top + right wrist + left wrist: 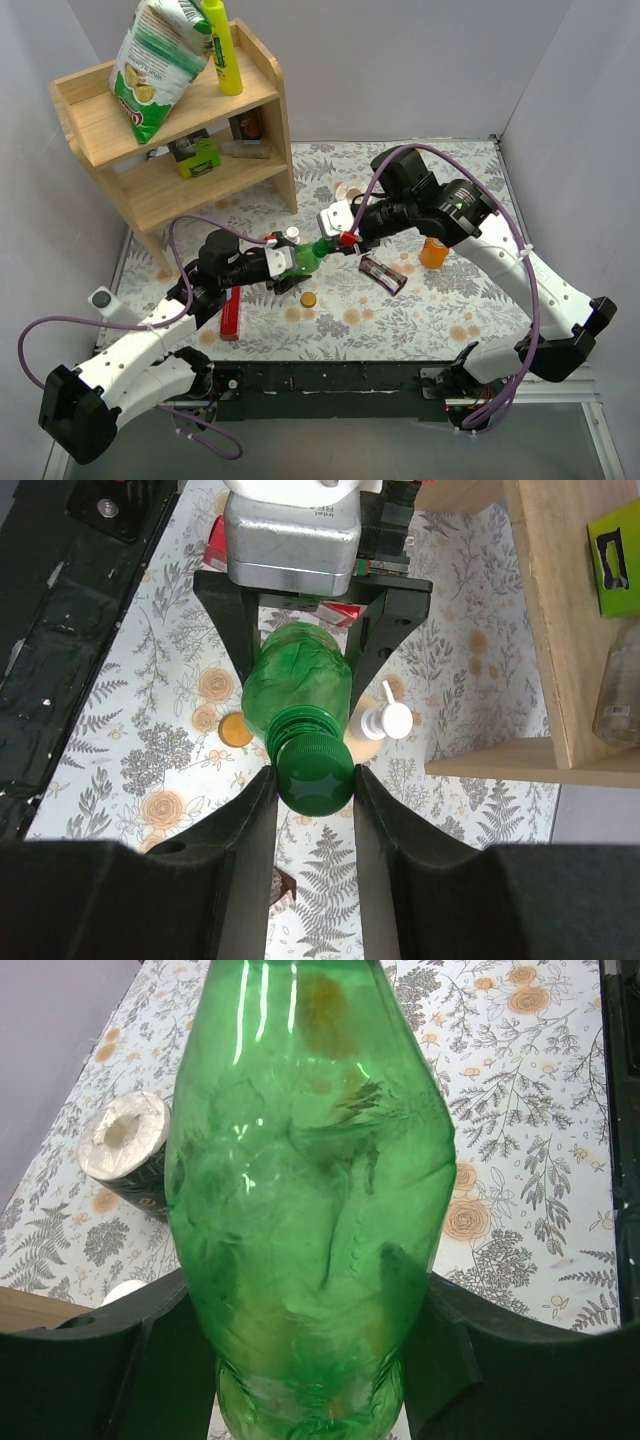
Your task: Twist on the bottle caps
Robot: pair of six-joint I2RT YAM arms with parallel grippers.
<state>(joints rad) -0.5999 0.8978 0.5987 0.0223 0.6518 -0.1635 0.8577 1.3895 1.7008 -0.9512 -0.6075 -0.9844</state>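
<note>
Green bottle (305, 258) hung on its side above the middle of the tabletop (450, 310), clamped by my left gripper (286, 262); it looked empty. My right gripper (337, 242) pinched the dark green cap (315, 772) at its neck. An orange cap (308, 298) lay toward the near edge. The orange bottle (434, 252) stood toward the right edge, contents unclear.

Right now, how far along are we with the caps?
Nothing looks finished. In hand: left hand grips the green bottle, right hand clamps the dark green cap at its neck; tightness can't be judged. Left: the orange cap lies on the table, apart from the orange bottle.
</note>
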